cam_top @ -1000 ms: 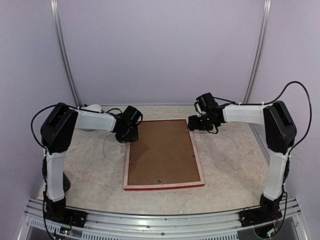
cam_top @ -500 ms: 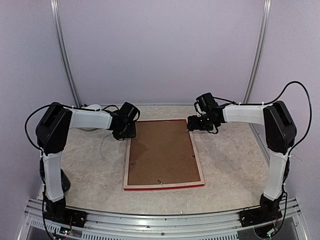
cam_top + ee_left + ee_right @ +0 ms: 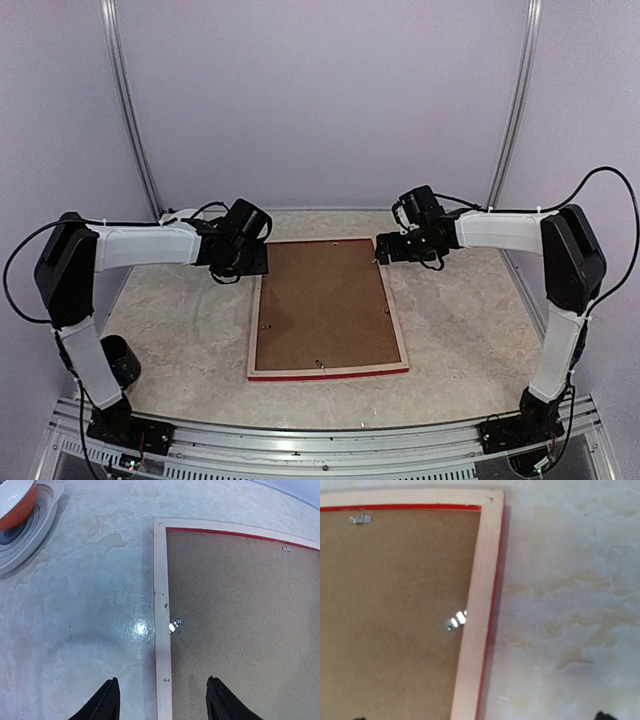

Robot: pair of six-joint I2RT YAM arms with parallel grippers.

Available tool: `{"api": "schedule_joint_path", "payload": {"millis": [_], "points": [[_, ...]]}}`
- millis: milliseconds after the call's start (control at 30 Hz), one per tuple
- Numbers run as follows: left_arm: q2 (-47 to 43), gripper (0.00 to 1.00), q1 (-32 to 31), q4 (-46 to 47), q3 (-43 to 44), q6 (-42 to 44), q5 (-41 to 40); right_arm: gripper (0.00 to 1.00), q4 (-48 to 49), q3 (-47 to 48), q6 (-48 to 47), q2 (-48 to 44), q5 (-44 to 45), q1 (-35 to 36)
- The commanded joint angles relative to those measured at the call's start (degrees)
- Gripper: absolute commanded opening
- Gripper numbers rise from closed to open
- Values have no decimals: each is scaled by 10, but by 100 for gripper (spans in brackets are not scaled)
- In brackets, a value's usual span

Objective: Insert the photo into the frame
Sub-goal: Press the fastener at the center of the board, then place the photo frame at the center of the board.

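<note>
The frame (image 3: pixel 398 320) lies face down in the middle of the table, its pale wood back up and a red edge showing at the near side. A brown backing board (image 3: pixel 325 305) fills it, held by small metal clips (image 3: pixel 174 625). The photo is hidden. My left gripper (image 3: pixel 252 262) hovers over the frame's far left corner. In the left wrist view it (image 3: pixel 162 700) is open, with the wooden rim (image 3: pixel 161 605) below the gap. My right gripper (image 3: pixel 385 248) hangs over the far right corner. In its own view it (image 3: pixel 480 717) is wide open above the rim (image 3: pixel 477 605), holding nothing.
An orange and white bowl on stacked grey plates (image 3: pixel 20 520) stands at the back left, near the left arm. A dark round object (image 3: pixel 122 358) sits by the left arm's base. Walls close in the table on three sides.
My left gripper has opened and risen above the frame's corner. The right gripper has opened wider and stayed about where it was. The frame has not moved.
</note>
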Motion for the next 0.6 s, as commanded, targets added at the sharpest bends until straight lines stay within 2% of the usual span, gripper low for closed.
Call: {"api": "schedule_joint_path", "payload": {"millis": [0, 367, 567], "points": [[-41, 59, -17, -25, -34, -2, 3, 99, 8, -12, -7, -36, 9, 3], [-107, 62, -40, -51, -132, -18, 42, 99, 1, -29, -5, -44, 5, 3], [-111, 62, -42, -42, -138, -22, 57, 99, -4, -42, -1, -40, -6, 3]]}}
